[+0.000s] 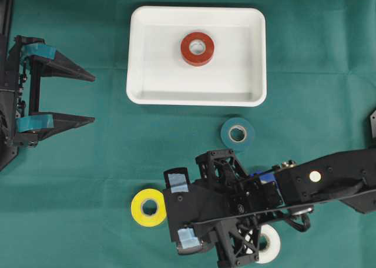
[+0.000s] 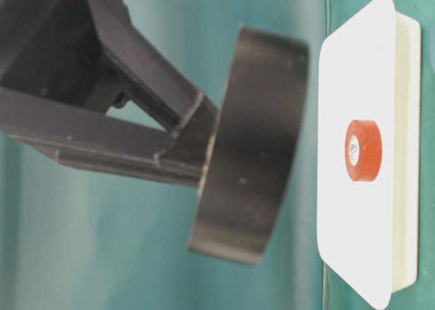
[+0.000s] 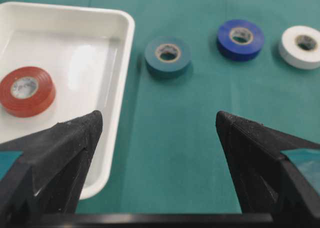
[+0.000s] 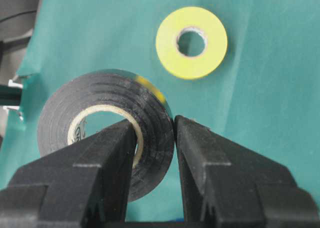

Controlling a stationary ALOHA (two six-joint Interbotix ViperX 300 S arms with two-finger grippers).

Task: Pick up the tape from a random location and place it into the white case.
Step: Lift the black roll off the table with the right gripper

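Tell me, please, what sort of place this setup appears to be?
Probably a robot test bench: a green cloth covers the table, two black arms face each other, and coloured tape rolls lie around a white case.

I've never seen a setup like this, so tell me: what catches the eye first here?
Probably the red tape roll lying alone in the white case at the top middle of the green table. Next, the right gripper at the bottom, its jaws pinching the wall of a black tape roll, with a bright yellow roll lying just beside it.

green cloth (image 1: 88, 162) covering table, evenly lit
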